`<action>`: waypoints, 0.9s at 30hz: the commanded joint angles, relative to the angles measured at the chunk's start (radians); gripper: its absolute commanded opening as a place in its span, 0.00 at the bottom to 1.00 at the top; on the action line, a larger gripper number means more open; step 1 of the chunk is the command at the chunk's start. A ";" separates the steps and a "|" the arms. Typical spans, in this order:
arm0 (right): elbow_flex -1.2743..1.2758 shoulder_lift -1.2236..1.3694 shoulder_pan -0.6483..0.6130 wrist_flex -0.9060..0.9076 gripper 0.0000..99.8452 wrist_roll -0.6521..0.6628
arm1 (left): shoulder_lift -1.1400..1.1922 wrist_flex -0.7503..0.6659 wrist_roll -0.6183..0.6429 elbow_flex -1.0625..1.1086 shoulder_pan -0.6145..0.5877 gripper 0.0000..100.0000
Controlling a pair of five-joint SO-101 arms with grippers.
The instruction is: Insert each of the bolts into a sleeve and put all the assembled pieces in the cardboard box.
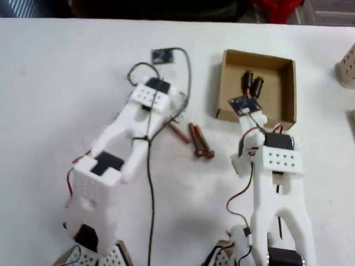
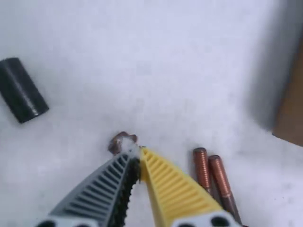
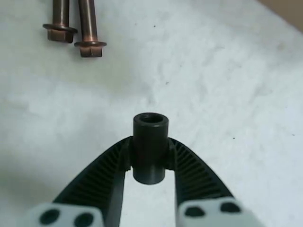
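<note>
Right gripper (image 3: 150,141): black fingers clamped on either side of a black sleeve (image 3: 150,126). The sleeve is held above the white table (image 3: 227,85), with its open bore facing the wrist camera.

Left gripper (image 2: 138,153): one grey and one yellow finger, drawn together on a single bolt (image 2: 123,142). The bolt's copper-coloured head shows just past the tips, down at the table surface.

Pair of bolts (image 1: 201,141): copper-coloured, lying side by side and touching, on the table between the two arms. They are just beside the left gripper, with heads toward the arms' side of the table.

Loose sleeve (image 2: 21,90): black, lying on its side on the table, well apart from the pair of bolts.

Cardboard box (image 1: 259,57): open-topped, on the table near the right gripper.

Box contents: two assembled pieces (image 1: 248,78), dark sleeves with copper ends showing, side by side in the far half of the box.
</note>
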 commanded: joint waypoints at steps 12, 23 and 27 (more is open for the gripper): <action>-0.009 -0.041 0.001 -0.015 0.02 0.014 | -0.024 0.107 0.155 -0.051 -0.024 0.17; -0.009 -0.036 0.001 -0.016 0.02 0.014 | 0.056 0.133 0.275 -0.055 -0.047 0.15; -0.009 -0.035 0.001 -0.021 0.02 0.014 | 0.096 0.109 0.272 -0.072 -0.045 0.12</action>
